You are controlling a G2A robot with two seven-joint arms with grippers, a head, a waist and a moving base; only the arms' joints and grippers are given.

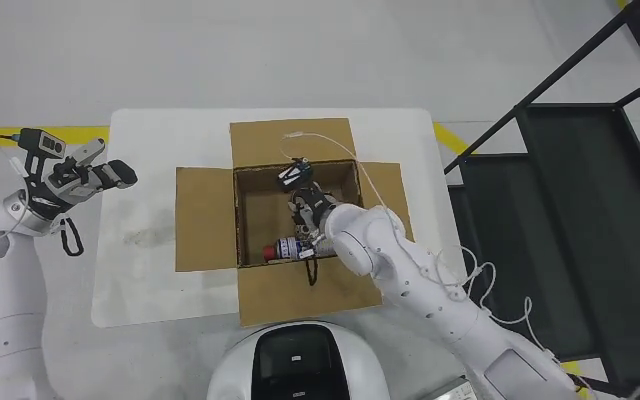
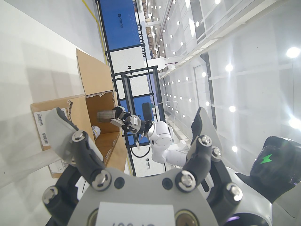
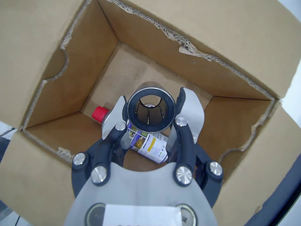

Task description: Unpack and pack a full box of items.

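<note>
An open cardboard box (image 1: 205,230) stands on the white table (image 1: 150,140) with its flaps folded out. My right gripper (image 1: 303,205) hangs over the box's opening, shut on a hollow metal cylinder (image 3: 150,88) with a black rim, seen side-on (image 2: 104,116) in the left wrist view. Beneath it, a spray can (image 3: 150,145) with a red cap (image 3: 100,114) lies on the box floor (image 1: 285,247). My left gripper (image 1: 110,165) is off the table's left edge, well away from the box, its fingers (image 2: 58,123) spread open and holding nothing.
A black metal stair frame (image 1: 560,200) stands to the right of the table. A thin white cable (image 1: 330,135) runs through the air above the box's far flap. Bare table surface stretches left of the box. The box's inner walls (image 3: 164,55) have torn edges.
</note>
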